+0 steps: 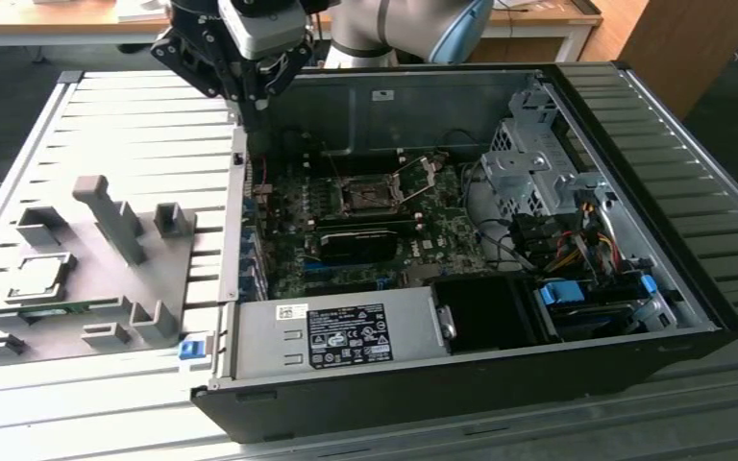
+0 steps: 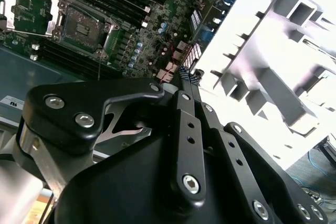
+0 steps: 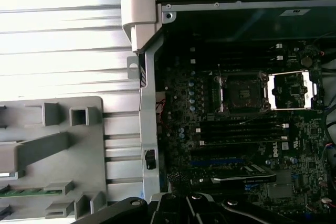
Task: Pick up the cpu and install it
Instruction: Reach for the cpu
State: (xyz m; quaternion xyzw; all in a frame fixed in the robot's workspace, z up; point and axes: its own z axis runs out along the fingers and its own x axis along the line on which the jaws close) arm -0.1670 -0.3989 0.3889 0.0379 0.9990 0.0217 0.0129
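1. In the exterior view the hand (image 1: 257,120) hung at the upper left of the frame, over the left wall of the open computer case (image 1: 676,288). It was near the case's far corner.
2. Its fingers (image 2: 182,95) looked drawn together in the second wrist view, with nothing between them, so I judged the hand empty.
3. The cpu (image 1: 38,277) lay flat on the grey tray (image 1: 93,288) at the lower left of the exterior view. It was outside the case and well apart from the hand.
4. The relation that mattered was that the cpu sat down and to the left of the hand in that frame, on the far side of the case wall. Being square and flat, it showed no long axis to line up with.
5. The socket (image 1: 372,197) lay inside the case, to the right of and below the hand in the same frame. Its metal frame (image 3: 291,90) was swung open beside it and the seat was bare.
6. With only 1 arm on the rig, nothing of the pick had been done. The tray rested on the slatted worktop (image 1: 126,125), just beside the case.
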